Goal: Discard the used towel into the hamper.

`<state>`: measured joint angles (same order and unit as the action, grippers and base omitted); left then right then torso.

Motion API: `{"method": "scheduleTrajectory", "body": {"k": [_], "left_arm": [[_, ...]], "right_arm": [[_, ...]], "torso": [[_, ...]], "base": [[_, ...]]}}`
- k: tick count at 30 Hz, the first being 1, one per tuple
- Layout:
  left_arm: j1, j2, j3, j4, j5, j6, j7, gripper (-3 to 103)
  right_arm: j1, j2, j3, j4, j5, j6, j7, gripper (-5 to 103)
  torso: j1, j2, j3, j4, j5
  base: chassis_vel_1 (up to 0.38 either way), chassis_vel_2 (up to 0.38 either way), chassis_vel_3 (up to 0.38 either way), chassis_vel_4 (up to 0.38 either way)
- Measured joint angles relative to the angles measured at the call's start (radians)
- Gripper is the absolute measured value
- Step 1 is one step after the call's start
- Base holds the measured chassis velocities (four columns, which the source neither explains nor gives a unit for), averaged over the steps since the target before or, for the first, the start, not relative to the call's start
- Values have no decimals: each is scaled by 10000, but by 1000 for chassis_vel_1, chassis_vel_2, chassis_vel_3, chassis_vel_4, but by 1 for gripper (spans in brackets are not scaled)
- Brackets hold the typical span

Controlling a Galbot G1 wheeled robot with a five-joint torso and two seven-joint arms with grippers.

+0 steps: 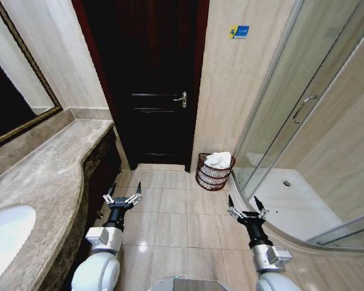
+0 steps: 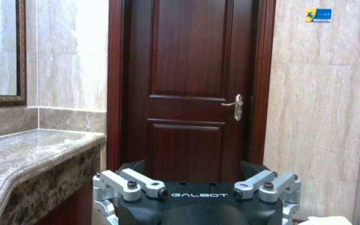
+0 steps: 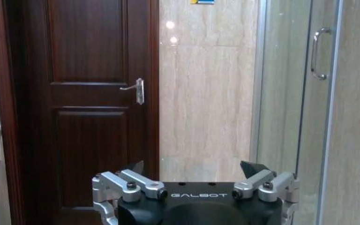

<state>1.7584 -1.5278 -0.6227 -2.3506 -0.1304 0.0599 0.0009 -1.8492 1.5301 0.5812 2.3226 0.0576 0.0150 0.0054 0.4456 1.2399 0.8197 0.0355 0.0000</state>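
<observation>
A white towel (image 1: 218, 159) lies bunched in the top of the hamper (image 1: 211, 177), a small round dark wire basket standing on the tiled floor by the wall, between the door and the shower. A pale corner of the towel (image 2: 325, 220) also shows in the left wrist view. My left gripper (image 1: 126, 193) (image 2: 194, 166) is held high over the floor, well short of the hamper, open and holding nothing. On the other side my right gripper (image 1: 244, 206) (image 3: 193, 166) is at about the same height, also open and holding nothing.
A dark wooden door (image 1: 158, 91) with a lever handle is shut straight ahead. A marble counter (image 1: 45, 173) with a white sink (image 1: 6, 233) runs along the left. The glass shower enclosure (image 1: 303, 121) curves along the right. Tiled floor lies between.
</observation>
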Motion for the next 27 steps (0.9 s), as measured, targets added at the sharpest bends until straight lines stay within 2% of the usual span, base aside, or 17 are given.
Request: {"method": "scheduleTrajectory", "body": {"k": [27], "left_arm": [[0,0,0,0,0,0,0,100]], "right_arm": [[0,0,0,0,0,0,0,100]], "torso": [[0,0,0,0,0]], "base": [[0,0,0,0]]}}
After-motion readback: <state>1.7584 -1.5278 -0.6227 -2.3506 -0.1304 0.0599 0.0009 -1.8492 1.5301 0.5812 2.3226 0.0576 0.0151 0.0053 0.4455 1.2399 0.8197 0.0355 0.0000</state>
